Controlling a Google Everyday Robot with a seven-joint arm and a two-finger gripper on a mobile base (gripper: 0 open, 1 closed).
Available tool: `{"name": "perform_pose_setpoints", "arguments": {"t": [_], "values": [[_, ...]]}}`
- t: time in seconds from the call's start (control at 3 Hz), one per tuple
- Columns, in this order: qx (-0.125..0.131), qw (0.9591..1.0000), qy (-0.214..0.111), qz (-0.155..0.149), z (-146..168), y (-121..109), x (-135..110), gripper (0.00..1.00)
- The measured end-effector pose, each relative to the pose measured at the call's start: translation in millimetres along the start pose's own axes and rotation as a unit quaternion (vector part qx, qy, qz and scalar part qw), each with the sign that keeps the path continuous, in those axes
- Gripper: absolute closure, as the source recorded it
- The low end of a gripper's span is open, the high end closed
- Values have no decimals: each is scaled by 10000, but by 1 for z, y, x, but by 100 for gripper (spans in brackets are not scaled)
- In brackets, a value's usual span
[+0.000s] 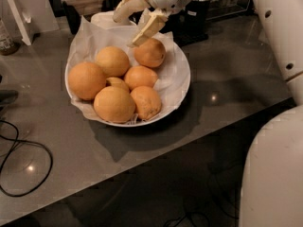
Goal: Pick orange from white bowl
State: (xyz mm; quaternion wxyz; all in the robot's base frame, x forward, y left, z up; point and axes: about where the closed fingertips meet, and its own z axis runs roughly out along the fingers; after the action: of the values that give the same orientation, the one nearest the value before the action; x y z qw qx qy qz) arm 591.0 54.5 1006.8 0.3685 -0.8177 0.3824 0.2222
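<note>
Though cut off above, tool (125,32) gapes over rear orange (152,56).

1. We saw the white bowl (182,86) resting on the surface (236,74).
2. The orange (150,53) lay at the bowl's rear right, behind the other oranges (113,104).
3. The end effector (125,31) hung over the bowl's rear, just above and left of that orange.
4. A cable (29,175) lay on the surface, left of and in front of the bowl.
</note>
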Motion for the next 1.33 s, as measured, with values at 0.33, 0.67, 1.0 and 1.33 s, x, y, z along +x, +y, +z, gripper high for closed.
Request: {"name": "perform_pose_setpoints", "arguments": {"t": [0.33,0.67,1.0,1.33], "values": [[31,10000,-21,-82,4,-5,-5,16],[103,9998,-89,110,2,0,8,0],[216,9990,-176,344,-3,9,27,0],[319,9977,-249,552,-8,17,45,0]]}}
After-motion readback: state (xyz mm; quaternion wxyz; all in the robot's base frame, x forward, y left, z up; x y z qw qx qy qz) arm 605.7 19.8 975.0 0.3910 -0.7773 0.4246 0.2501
